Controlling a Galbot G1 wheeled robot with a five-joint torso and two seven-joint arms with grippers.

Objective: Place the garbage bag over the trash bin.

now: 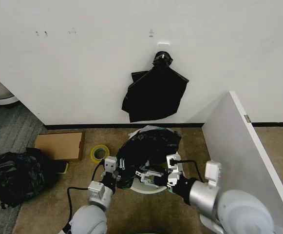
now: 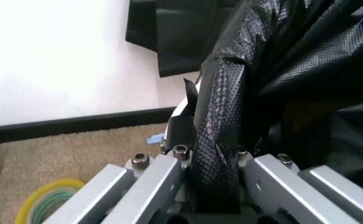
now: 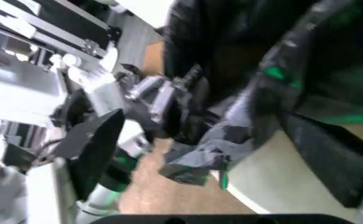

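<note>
At 6 o'clock in the head view, stationed on opposite sides of the trash bin point(image 1: 150, 189), with the garbage bag point(image 1: 148, 146) bunched over the mouth and hiding all but the near arc of the white rim. Set the left gripper point(image 1: 113, 169) at the bag's 9 o'clock side, clamped onto a fold of the black film; from the left wrist, showed that fold pinched between both fingers point(image 2: 145, 183), judged as a means of controlling one edge for spreading. Set the right gripper point(image 1: 173, 168) at the bag's 3 o'clock side, against the film; it is open, not gripping the film. Judged the opposed placement as meant to stretch the opening across the rim. Not yet turned down around the rim. Located away from the work: bundle of bags point(image 1: 156, 92) hung on the wall at 12 o'clock, yellow tape roll point(image 1: 100, 152) at the bin's 10 o'clock, cardboard box point(image 1: 58, 145) and black mound point(image 1: 14, 176) farther toward 9 o'clock.
</note>
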